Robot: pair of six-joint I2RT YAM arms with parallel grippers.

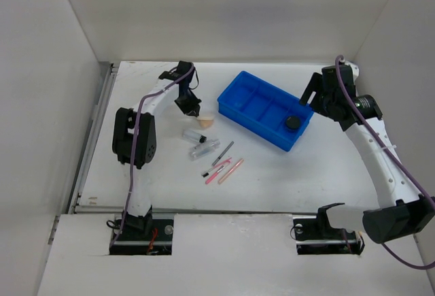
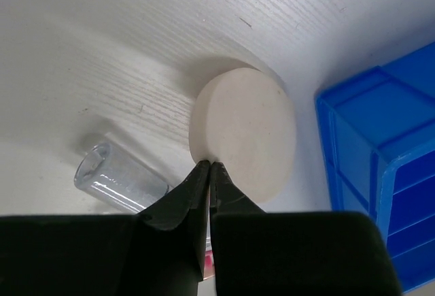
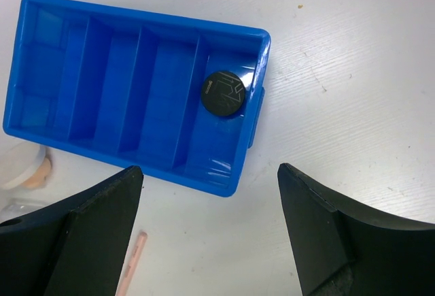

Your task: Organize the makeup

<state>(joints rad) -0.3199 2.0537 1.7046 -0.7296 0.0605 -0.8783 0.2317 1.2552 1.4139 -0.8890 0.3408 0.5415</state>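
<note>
Compact [image 1: 292,122] is sitting in the tray [image 1: 231,102], centre-right; sponge [image 1: 205,120], vials [image 1: 194,136], brush [image 1: 222,153] and pink sticks [image 1: 224,170] are lying loose at centre. Left gripper [image 2: 209,167] is moving, closed at the sponge's edge; right gripper [image 3: 209,170] is hovering open, empty.

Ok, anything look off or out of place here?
The left gripper is shut with its tips at the rim of the beige sponge, and no sponge shows between them: likely a missed grasp. Otherwise nothing stands out; the black compact lies in an end compartment of the blue tray.
</note>
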